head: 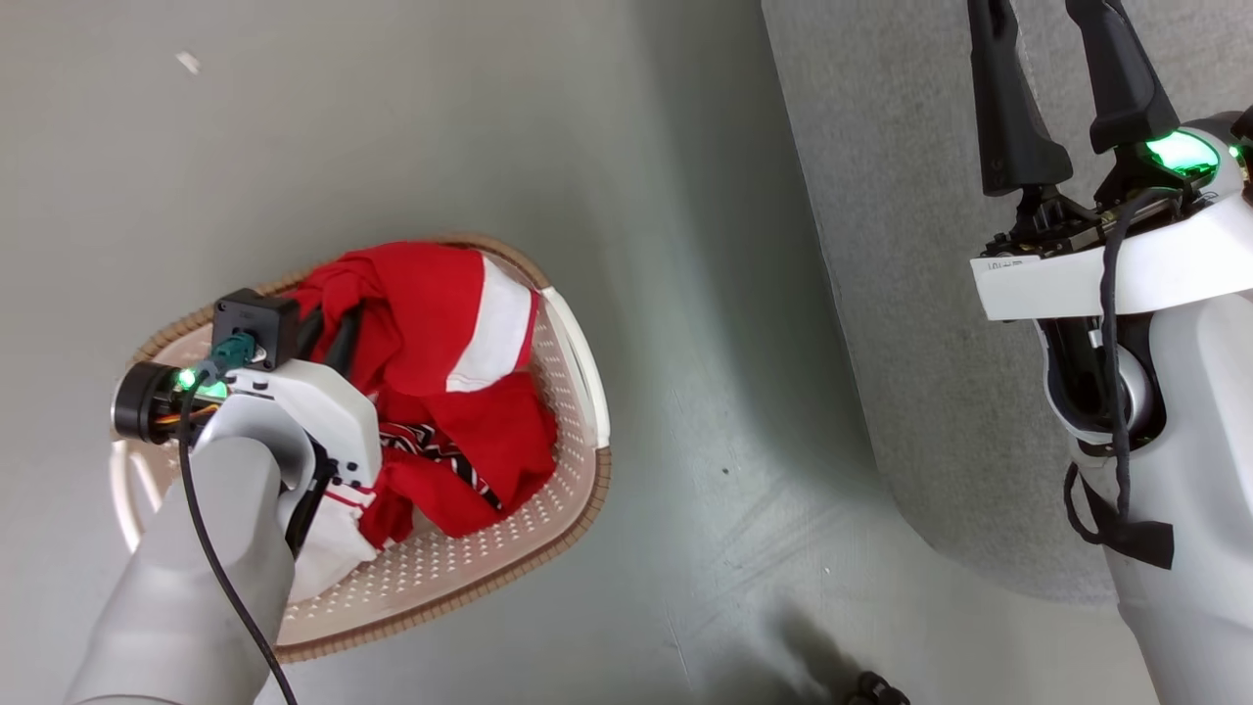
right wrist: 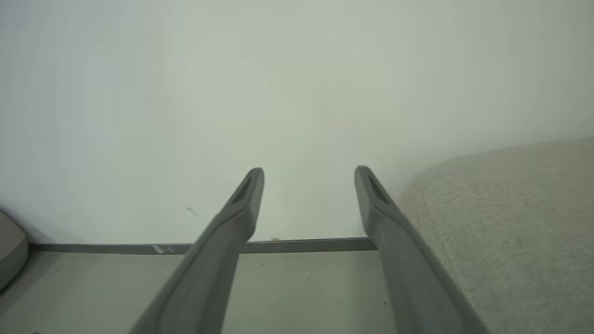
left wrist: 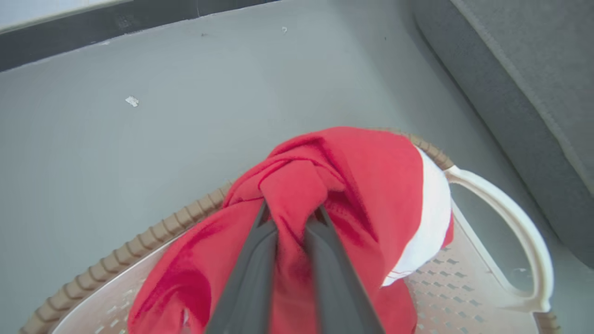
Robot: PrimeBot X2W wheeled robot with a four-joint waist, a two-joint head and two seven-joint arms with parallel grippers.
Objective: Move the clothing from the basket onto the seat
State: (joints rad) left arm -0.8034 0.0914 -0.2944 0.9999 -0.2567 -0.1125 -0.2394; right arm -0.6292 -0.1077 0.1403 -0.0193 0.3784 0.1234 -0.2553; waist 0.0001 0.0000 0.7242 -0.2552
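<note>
One basket (head: 566, 460) sits on the grey floor (head: 392, 117), near the one sofa (head: 910, 294) but not touching it. It has two white handles (head: 580, 352), one at each end. Inside lies a heap of red clothing (head: 431, 323) with white panels showing and one strip of black-and-white zigzag trim (head: 440, 455). How many garments are tangled there can't be told. The left gripper (left wrist: 290, 213) is down over the basket, its two dark fingers pinching a bunched red fold that bulges above the tips. The cloth hides part of the brown rim. The right gripper (right wrist: 308, 178) hangs by the sofa's edge, well apart from the basket. Its two fingers are spread wide with nothing between them.
</note>
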